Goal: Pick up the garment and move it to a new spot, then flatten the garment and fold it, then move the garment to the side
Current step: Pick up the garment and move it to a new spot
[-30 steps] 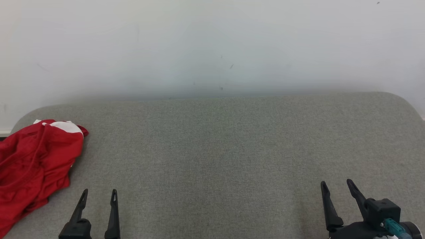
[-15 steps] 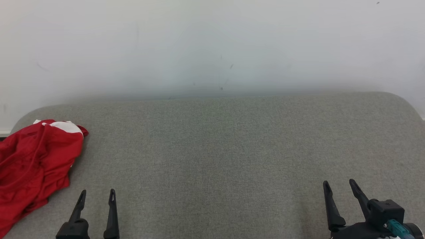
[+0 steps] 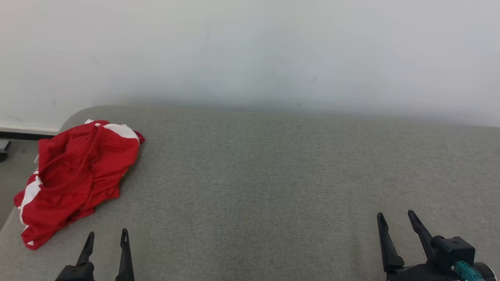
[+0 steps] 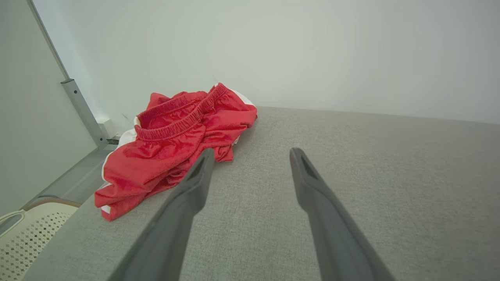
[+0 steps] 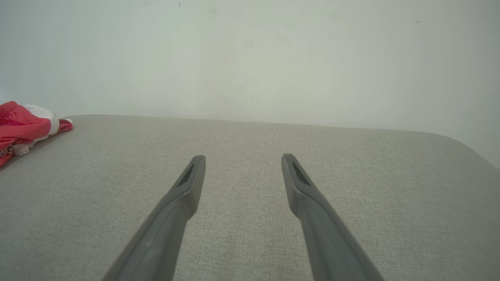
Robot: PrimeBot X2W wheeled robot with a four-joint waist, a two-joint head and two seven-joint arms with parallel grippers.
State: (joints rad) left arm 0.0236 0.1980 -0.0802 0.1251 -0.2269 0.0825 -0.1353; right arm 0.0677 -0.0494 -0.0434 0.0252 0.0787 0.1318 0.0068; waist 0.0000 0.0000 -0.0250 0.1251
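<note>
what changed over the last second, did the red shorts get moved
The head camera swung toward the robot's left, so the whole view shifted. The red shorts now sit further into that view, but they lie crumpled on the grey fabric surface as before. Nothing was taken hold of or let go. The left gripper and right gripper stay open and empty.

Kinda shiny, silky red cloth on the garment, ribbed elastic at the waistband. Matt, coarse grey woven fabric over the table. Dark matt plastic-looking left gripper and right gripper. Smooth matt wall.
</note>
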